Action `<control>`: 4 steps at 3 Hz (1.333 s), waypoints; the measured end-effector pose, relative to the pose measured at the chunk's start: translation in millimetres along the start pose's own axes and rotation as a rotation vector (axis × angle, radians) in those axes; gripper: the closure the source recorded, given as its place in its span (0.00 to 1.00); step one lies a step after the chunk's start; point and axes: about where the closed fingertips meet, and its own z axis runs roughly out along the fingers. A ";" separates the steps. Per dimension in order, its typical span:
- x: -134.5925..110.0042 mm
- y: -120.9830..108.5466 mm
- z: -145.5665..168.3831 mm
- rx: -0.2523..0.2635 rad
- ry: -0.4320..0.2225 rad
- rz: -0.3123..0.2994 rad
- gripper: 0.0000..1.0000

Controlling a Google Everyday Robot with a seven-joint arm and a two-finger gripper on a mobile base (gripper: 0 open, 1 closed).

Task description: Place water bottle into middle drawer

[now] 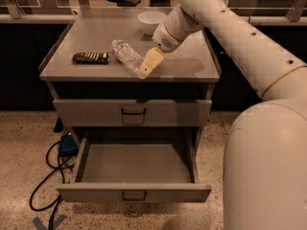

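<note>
The water bottle [125,56] lies on its side on the grey cabinet top [96,32], cap pointing to the back left. My gripper [148,63] hangs from the white arm [216,18] and sits at the bottle's near right end, touching or almost touching it. The bottle rests on the top and is not lifted. The middle drawer [136,163] is pulled out wide below, its grey inside bare, its front [134,193] with a small dark handle.
A white bowl [151,22] stands at the back of the top, and a dark flat snack packet [90,57] lies at the left. The drawer above [132,111] is closed. A blue box [68,143] and black cables [45,176] lie on the floor at the left. My white body [268,166] fills the right.
</note>
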 end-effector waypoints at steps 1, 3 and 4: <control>-9.2 5.1 20.7 -0.034 -0.142 0.027 0.00; -13.0 15.3 42.9 -0.090 -0.132 0.014 0.00; -13.0 15.3 42.9 -0.090 -0.132 0.014 0.16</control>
